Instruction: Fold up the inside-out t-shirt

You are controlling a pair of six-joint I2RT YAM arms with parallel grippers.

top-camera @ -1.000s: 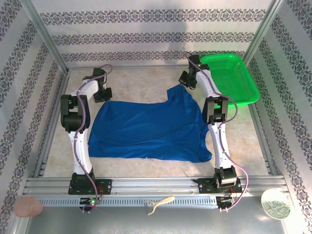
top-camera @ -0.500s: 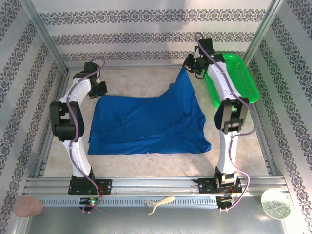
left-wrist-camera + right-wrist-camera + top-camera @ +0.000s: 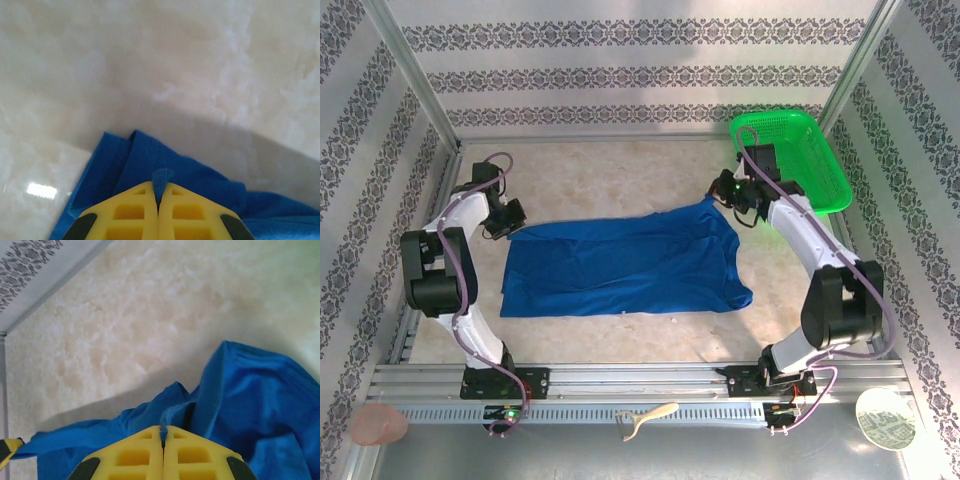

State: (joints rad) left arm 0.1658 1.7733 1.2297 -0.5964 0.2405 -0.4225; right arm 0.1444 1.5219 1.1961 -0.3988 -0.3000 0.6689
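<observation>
Left hand (image 3: 508,224) is pressed together on a small tuck of the blue t-shirt (image 3: 620,265), at the far corner of the cloth that lies farthest from the green basket (image 3: 800,150). In the left wrist view a nub of blue fabric pokes up between its yellow fingers (image 3: 132,212). The right hand (image 3: 722,196) pinches the other far corner, the one nearest the basket, where the cloth bunches and rises into its closed tips. The shirt's far edge runs from one hand to the other across the pale surface (image 3: 620,170). The rest lies spread away from the basket's side, plain blue face up and lightly creased. The basket sits just beyond the right hand, apart from the shirt.
</observation>
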